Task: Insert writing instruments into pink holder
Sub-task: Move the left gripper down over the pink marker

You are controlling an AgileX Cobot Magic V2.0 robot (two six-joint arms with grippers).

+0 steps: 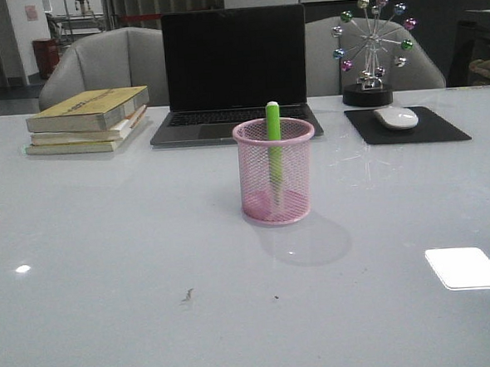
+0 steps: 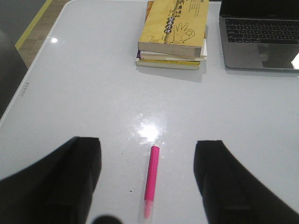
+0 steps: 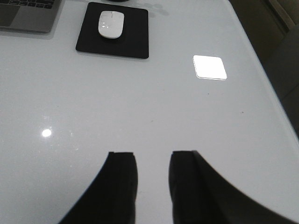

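Green pen [image 1: 274,140] stands in the pink holder [image 1: 277,184] at frame centre. Pink pen [image 2: 151,179] lies flat at lower centre between the left gripper [image 2: 147,175] jaws, spread wide, empty. Right gripper [image 3: 153,179] gapes narrowly, empty. Risk: pen rolls on the glossy table [image 1: 150,264] if one finger touches first.

Pink wire-mesh holder [image 1: 276,172], open grid pattern, solid pink rim and base; lime green pen [image 1: 274,153] within it. Magenta pink pen [image 2: 151,174] with a paler, translucent end, on a glossy pale grey-white table [image 1: 109,267]. Stacked books [image 1: 89,120]: yellow covers, top cover bearing a dark line drawing of a hand. Grey laptop [image 1: 234,76] with black screen; white mouse [image 1: 397,118] on black mat [image 1: 406,126]. Black fingers on left gripper [image 2: 149,177] and right gripper [image 3: 152,186]
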